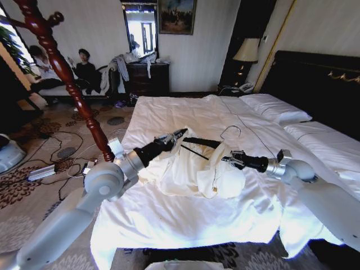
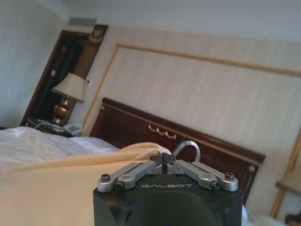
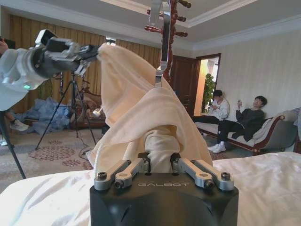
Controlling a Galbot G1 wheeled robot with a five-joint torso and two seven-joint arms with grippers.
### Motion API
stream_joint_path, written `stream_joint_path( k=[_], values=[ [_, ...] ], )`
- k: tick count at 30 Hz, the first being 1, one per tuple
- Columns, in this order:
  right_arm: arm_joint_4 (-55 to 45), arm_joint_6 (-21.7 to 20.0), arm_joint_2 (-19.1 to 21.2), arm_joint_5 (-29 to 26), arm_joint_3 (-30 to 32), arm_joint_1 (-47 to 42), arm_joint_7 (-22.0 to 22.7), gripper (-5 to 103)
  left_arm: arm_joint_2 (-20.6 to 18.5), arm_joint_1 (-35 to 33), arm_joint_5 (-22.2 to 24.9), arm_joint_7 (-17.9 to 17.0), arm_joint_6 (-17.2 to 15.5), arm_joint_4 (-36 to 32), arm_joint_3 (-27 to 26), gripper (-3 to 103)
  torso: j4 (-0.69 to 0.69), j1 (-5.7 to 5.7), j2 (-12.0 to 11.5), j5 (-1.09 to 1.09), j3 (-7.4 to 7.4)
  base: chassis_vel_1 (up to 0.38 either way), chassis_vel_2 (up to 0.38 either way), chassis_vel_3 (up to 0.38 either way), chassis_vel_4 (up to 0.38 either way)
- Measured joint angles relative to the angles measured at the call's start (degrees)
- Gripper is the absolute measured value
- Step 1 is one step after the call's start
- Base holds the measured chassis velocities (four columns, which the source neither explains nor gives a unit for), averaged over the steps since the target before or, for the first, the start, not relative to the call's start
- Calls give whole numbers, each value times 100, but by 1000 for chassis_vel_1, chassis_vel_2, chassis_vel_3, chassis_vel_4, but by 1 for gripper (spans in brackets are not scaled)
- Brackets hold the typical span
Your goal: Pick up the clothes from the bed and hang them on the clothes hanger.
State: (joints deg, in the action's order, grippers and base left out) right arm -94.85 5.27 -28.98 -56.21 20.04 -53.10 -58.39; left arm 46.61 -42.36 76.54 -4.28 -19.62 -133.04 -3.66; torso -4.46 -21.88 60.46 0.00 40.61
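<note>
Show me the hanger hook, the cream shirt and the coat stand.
hanger hook [image 1: 230, 130], head view, wire curve.
cream shirt [image 1: 188, 169], head view, bunched body.
coat stand [image 1: 76, 93], head view, turned pole.

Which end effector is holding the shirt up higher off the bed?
The left end effector: it pinches the cream shirt at a raised edge near the hanger, while the right end effector grips lower.

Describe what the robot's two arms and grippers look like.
Both arms have smooth light-grey shells with rounded joints, then a silver wrist ring and a black forearm section. The left gripper and right gripper are black. Up close, each black housing reads GALBOT in pale letters, with silver metal linkages and dark screws driving the jaws.
</note>
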Motion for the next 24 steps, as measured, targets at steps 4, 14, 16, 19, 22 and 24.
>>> stream_joint_path(
  k=[4, 14, 16, 19, 22, 24],
  values=[
    [29, 53, 5, 78, 9, -40, -76, 15, -51, -40, -110, 66, -46, -58, -5, 0, 0, 1, 0, 0, 0, 0, 0, 0, 0],
    [107, 171, 67, 166, 111, -43, -233, 15, -931, 297, -467, -157, -565, -118, -265, 0, 1, 0, 0, 0, 0, 0, 0, 0, 0],
    [125, 179, 85, 166, 117, -28, -246, 15, -1027, 337, -465, -152, -599, -125, -276, 0, 1, 0, 0, 0, 0, 0, 0, 0, 0],
    [140, 189, 112, 161, 123, -8, -255, 15, -1202, 539, -314, -139, -619, -127, -270, 0, 0, 0, 0, 0, 0, 0, 0, 0, 0],
    [120, 190, 113, 160, 122, -8, -235, 15, -1211, 634, -175, -141, -619, -143, -240, 0, 0, 0, 0, 0, 0, 0, 0, 0, 0],
    [114, 197, 126, 182, 121, -28, -222, 15, -1219, 687, -117, -146, -666, -186, -231, 0, 0, 0, 0, 0, 0, 0, 0, 0, 0]
  ],
)
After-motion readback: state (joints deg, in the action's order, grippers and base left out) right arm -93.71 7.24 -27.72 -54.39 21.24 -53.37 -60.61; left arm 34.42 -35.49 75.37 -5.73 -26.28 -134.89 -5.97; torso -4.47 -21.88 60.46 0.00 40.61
